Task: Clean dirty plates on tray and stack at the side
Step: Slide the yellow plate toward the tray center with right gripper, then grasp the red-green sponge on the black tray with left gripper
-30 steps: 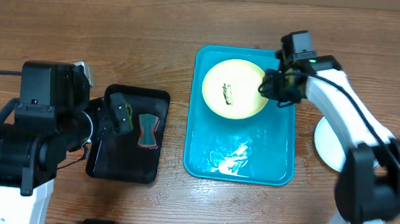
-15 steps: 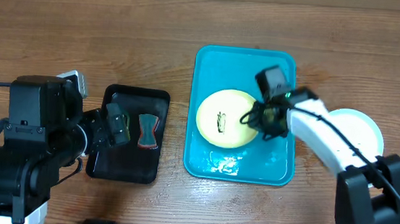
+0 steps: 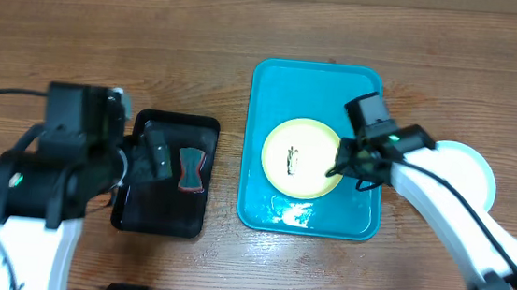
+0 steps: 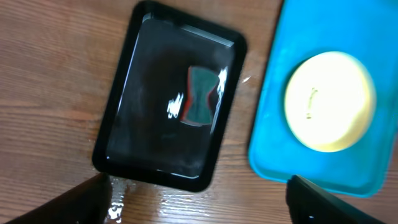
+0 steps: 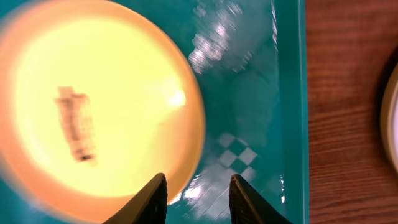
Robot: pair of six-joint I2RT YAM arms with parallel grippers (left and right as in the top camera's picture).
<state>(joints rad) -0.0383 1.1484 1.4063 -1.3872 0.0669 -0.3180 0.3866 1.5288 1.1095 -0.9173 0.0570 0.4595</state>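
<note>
Near the middle of the large rectangular turquoise plastic tray (image 3: pixel 273 81), a pale yellow-green round plate (image 3: pixel 310 140) is laid flat, its dark scribble mark (image 3: pixel 291 157) upward. The right tool (image 3: pixel 336 163) is held at the plate's right rim. In the wrist view its jaws are seen moderately parted, one finger over the plate and the other over bare tray, with the rim between them and nothing clamped.

The step in hand is judged to be the wiping of this plate. It would be done well if the rim were steadied by the right tool, so the plate is not pushed about on the glossy tray floor, while the dark waisted wiping pad with red edges (image 3: pixel 191 169) is fetched from the smaller black rectangular tray (image 3: pixel 154 213) at the left. The left tool (image 3: pixel 153 153) hangs above that black tray, just left of the pad, spread wide and empty.

A pale blue-white round plate (image 3: pixel 474 169) lies on the wooden table (image 3: pixel 108 38) right of the turquoise tray.
</note>
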